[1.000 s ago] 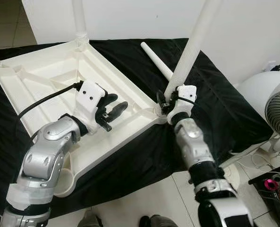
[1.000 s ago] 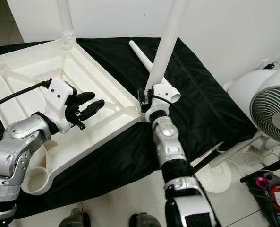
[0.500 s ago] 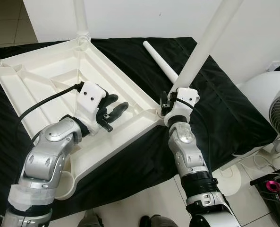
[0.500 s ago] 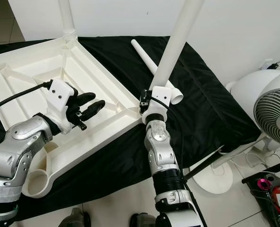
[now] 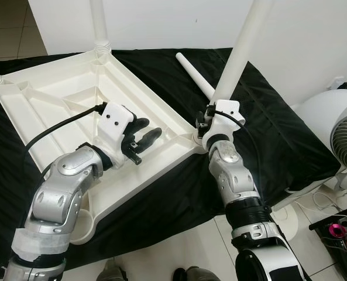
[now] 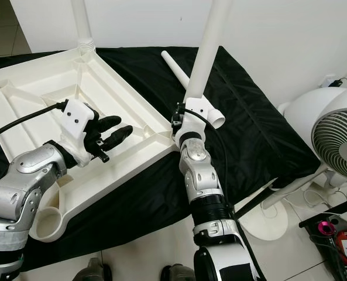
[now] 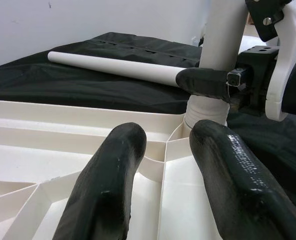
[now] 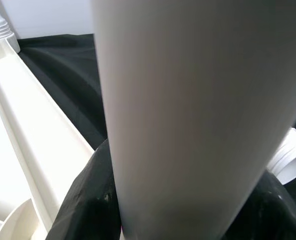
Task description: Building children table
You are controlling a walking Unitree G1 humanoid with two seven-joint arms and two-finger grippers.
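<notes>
Right gripper clamps a white leg at the corner socket of the upturned children's table.

The white plastic table (image 5: 56, 111) lies upside down on a black cloth (image 5: 267, 134), ribbed underside up. At its near right corner the right gripper (image 5: 211, 120) has its fingers closed round the base of a white leg (image 5: 239, 55), which stands up from the corner socket and tilts a little to the right. The left gripper (image 5: 139, 140) hovers over the underside ribs just left of that corner, fingers (image 7: 113, 185) parted with nothing between them, pointing toward the leg. Another leg (image 5: 98, 23) stands upright at the far corner, and a loose leg (image 5: 195, 76) lies flat on the cloth behind the right gripper. A white fan (image 6: 337, 137) stands off to the right.
</notes>
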